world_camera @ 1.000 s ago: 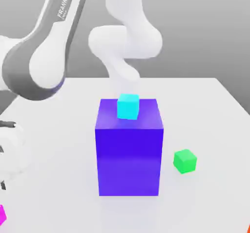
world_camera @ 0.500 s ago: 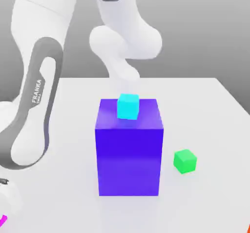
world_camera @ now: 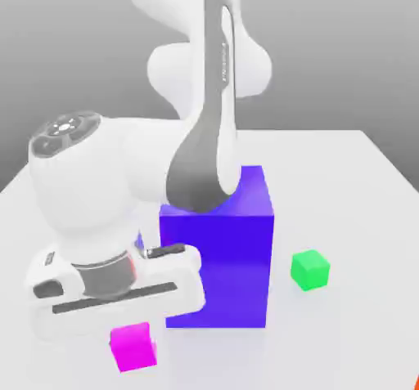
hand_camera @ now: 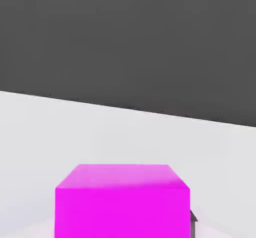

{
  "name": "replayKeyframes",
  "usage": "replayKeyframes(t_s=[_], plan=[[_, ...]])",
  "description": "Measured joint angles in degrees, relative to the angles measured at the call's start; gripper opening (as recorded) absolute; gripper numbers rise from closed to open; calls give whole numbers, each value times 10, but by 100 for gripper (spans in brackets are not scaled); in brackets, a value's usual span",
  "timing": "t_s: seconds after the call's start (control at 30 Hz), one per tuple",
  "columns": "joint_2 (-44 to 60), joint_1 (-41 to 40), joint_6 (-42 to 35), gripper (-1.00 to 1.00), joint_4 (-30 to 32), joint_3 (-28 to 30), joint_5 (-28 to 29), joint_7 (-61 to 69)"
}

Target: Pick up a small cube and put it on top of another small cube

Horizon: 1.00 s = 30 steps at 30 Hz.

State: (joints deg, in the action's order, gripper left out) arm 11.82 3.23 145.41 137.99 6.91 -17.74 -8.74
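Pincer (world_camera: pixel 133 331) tight on the small magenta cube (world_camera: pixel 133 347), above the table (world_camera: pixel 344 217).

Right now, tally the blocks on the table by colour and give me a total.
Magenta small cube: 1
Green cube: 1
Purple-blue big block: 1
Orange block: 1
Total: 4 blocks in view. The arm hides most of the top of the purple-blue big block, so anything lying there is uncounted.
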Motion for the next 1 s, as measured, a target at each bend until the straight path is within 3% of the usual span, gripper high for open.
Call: replayKeyframes(t_s=[0.1, 0.23, 0.43, 0.73, 0.77, 1.0], plan=[[-57, 47, 9, -100, 62, -47, 6, 15], [-155, 170, 24, -100, 162, -111, 25, 30], [-264, 222, 63, -100, 290, -184, 78, 21], [-132, 191, 227, -100, 314, -205, 170, -40], [-118, 187, 239, 100, 314, -203, 184, -49], [-118, 197, 240, 100, 314, -201, 183, -48]])
